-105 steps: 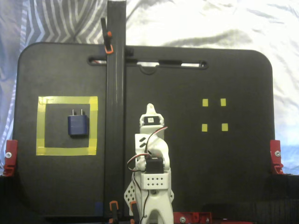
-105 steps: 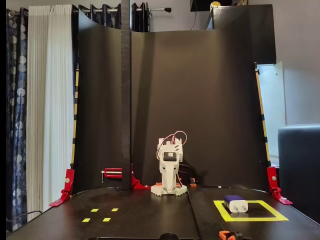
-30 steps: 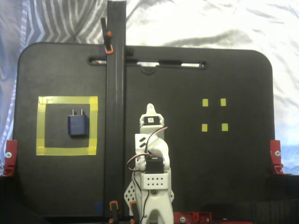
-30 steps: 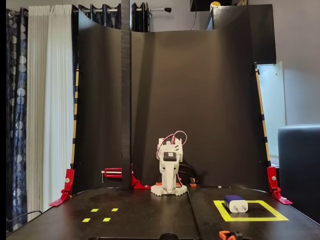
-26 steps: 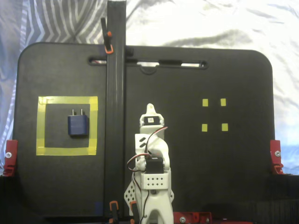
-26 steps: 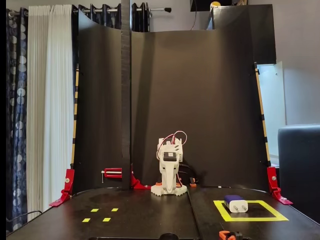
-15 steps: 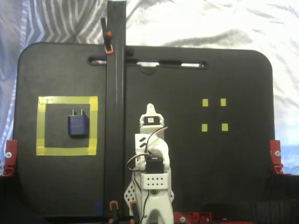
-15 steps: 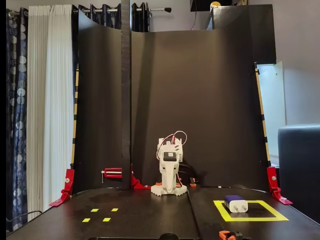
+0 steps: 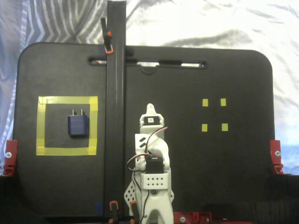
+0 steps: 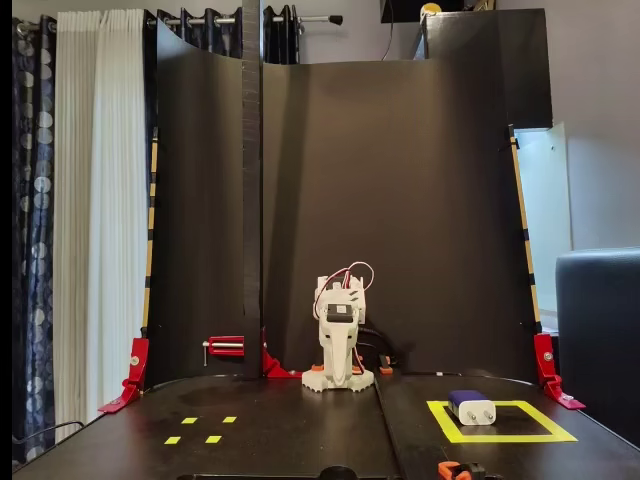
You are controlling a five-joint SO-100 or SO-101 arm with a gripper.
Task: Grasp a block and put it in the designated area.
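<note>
The dark-blue block [image 9: 78, 125] lies flat inside the large yellow tape square [image 9: 41, 126] at the left of the black board, with its two metal prongs pointing to the far edge. In the other fixed view the block [image 10: 470, 406] sits inside the yellow outline [image 10: 505, 437] at the front right. My white arm [image 10: 338, 340] is folded over its base at the board's middle. The gripper [image 9: 149, 109] points away from the base, looks shut and empty, and is well to the right of the block.
A long black strip lies flat between the arm and the yellow square. Four tiny yellow tape squares [image 9: 214, 114] mark the board's right half. Red clamps [image 9: 10, 156] [image 9: 276, 156] hold the board's side edges. A black backdrop [image 10: 400, 200] rises behind the arm.
</note>
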